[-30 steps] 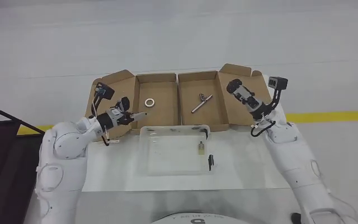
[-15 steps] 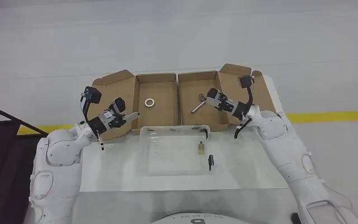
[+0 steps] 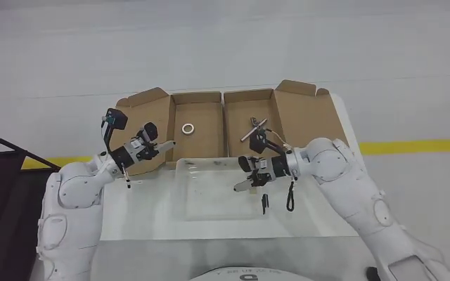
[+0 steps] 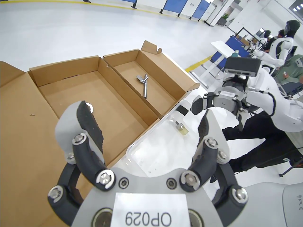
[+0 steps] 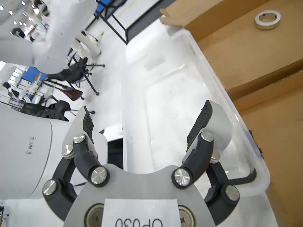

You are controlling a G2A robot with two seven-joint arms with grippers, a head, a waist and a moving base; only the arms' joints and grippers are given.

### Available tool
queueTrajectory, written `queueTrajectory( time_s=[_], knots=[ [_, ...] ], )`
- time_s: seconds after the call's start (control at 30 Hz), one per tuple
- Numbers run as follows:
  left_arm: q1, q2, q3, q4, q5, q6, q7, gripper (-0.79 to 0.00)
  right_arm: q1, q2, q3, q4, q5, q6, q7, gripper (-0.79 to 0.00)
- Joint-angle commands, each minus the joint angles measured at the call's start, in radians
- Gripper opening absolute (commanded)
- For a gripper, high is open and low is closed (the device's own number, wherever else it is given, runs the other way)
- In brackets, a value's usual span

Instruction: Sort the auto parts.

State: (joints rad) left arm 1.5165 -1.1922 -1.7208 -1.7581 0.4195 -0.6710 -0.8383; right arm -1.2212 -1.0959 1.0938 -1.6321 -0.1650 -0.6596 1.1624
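1. The small pale-yellow cylindrical part with a metal stud [image 4: 181,128] sits in the clear plastic tray [image 3: 211,191], at the end nearest the right arm.
2. The right gripper [image 5: 146,107] hangs over the tray, fingers spread and empty. The left gripper [image 4: 143,112] is likewise spread, at the open brown cardboard box [image 3: 204,144].
3. The part is probably light, rigid and slick (it may roll), so pinch it across the round body.

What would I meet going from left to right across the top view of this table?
Left end effector → metal ring → right end effector → small black part. The metal rod part in the right box is left out, since it overlaps the last two in the order.
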Motion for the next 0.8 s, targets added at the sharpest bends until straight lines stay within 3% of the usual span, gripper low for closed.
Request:
queueTrajectory(
  time_s=[0.0, 0.33, 0.77],
  knots=[
    [0.000, 0.000, 0.000, 0.000, 0.000, 0.000, 0.000, 0.000, -0.004, 0.009, 0.002, -0.029, -0.045, 0.025, 0.023, 0.000],
    [0.000, 0.000, 0.000, 0.000, 0.000, 0.000, 0.000, 0.000, 0.028, 0.010, -0.090, -0.037, -0.275, 0.176, 0.042, 0.000],
    [0.000, 0.000, 0.000, 0.000, 0.000, 0.000, 0.000, 0.000, 0.111, -0.010, -0.228, 0.022, -0.406, 0.255, 0.065, 0.000]
  ],
)
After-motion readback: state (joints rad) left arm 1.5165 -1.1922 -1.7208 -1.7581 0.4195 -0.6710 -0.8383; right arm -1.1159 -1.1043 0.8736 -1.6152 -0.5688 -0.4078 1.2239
